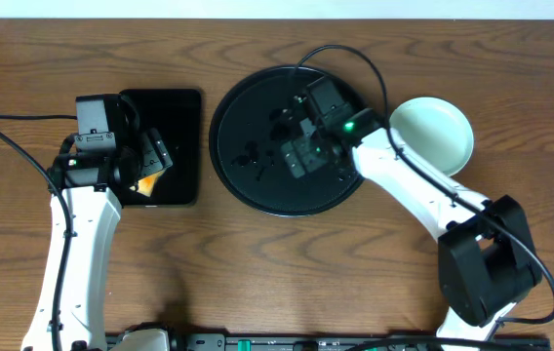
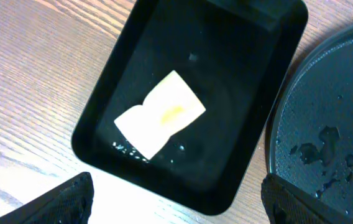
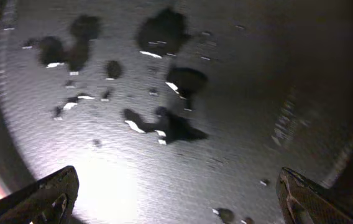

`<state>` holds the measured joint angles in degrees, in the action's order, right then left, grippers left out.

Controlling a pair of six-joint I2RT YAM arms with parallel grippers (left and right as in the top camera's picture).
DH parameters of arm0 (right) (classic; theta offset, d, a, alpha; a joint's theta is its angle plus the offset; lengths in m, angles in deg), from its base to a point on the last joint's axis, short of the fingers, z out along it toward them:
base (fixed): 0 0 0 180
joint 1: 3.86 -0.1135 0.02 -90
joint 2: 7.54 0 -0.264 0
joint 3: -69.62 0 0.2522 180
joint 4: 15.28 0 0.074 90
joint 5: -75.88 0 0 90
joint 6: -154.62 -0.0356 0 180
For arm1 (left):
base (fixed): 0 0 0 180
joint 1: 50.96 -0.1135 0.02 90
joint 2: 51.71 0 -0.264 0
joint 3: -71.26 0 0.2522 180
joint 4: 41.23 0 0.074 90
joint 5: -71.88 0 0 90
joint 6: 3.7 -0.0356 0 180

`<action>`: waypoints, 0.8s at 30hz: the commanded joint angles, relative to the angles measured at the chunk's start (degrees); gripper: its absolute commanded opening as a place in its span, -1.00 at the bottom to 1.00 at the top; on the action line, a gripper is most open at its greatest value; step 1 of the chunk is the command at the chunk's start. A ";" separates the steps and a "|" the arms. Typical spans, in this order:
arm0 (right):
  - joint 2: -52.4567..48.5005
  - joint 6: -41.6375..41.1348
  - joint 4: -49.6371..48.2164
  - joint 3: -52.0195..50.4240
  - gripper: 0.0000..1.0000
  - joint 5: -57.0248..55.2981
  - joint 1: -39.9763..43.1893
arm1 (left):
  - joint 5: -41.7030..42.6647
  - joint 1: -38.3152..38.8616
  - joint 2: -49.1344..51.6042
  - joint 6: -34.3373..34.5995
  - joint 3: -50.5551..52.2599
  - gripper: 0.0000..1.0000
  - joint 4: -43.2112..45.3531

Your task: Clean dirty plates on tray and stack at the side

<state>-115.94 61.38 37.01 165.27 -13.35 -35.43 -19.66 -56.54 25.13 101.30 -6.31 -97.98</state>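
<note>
While the right gripper [image 3: 178,198] hangs above the wet tray [image 1: 243,115], jaws apart, the left gripper [image 2: 176,200] hovers likewise over 1 sponge [image 2: 160,115].

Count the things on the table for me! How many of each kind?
Trays: 2, round tray and rectangular tray
Sponge: 1
Plate: 1 in view
Total: 4
</note>
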 commanded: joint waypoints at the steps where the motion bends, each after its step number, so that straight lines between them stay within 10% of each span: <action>1: 0.13 -2.49 1.22 -0.20 0.99 -1.40 1.66 | -0.46 -0.24 0.63 -0.28 -0.15 0.72 0.20; 24: 0.13 -2.49 2.19 -0.20 0.98 -1.40 2.14 | -0.48 -0.24 0.63 -0.28 -0.15 0.74 0.20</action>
<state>-115.94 59.61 39.17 165.27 -14.18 -33.33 -19.66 -56.54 25.13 101.30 -6.31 -97.98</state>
